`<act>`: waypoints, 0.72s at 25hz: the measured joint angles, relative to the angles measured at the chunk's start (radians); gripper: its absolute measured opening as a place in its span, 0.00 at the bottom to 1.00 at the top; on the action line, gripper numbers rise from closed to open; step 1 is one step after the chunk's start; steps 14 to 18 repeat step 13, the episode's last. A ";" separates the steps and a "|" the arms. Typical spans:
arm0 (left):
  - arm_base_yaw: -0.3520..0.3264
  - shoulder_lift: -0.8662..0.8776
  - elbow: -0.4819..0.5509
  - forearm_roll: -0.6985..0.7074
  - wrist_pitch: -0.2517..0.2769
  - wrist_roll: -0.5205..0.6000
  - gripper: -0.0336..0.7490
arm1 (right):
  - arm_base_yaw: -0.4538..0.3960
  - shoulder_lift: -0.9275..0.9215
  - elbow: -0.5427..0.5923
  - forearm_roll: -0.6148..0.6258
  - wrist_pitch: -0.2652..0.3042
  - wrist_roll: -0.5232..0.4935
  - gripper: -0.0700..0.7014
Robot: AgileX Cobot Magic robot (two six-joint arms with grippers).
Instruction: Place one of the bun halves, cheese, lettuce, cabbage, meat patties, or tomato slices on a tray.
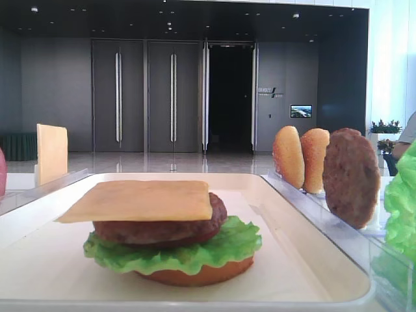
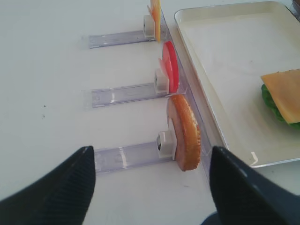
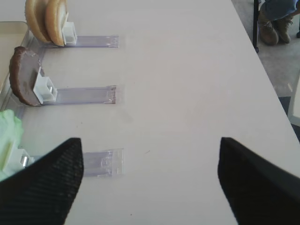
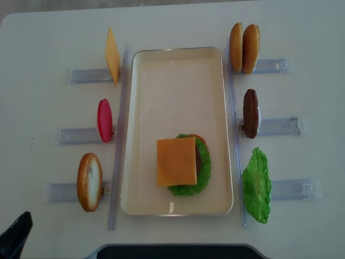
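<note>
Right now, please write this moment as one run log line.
left gripper: open, empty | right gripper: open, empty | tray: bun, lettuce, patty, cheese stacked

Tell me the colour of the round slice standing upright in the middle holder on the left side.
The slice is red with a pinkish face, best seen in the left wrist view.

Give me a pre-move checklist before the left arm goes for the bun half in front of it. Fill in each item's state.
1. Left gripper open, nothing between the fingers: ok.
2. Bun half standing upright in its clear holder, unobstructed: ok.
3. Gripper lined up with the bun: not yet, the bun sits off to the right, near the right finger in the left wrist view.
4. Stack on the tray ready for a top: ok, cheese lies uppermost.
5. Right gripper clear of the tray: ok, open over bare table.
6. Stack centred on the lower bun: cannot tell.
</note>
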 joint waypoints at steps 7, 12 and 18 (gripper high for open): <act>0.000 0.000 0.000 0.000 0.000 0.000 0.78 | 0.000 0.000 0.000 0.000 0.000 0.000 0.85; 0.000 0.000 0.000 0.000 -0.001 0.000 0.78 | 0.000 0.000 0.000 0.000 0.000 0.000 0.85; 0.000 0.000 0.000 0.000 -0.001 0.000 0.78 | 0.000 0.000 0.000 0.000 0.000 0.000 0.85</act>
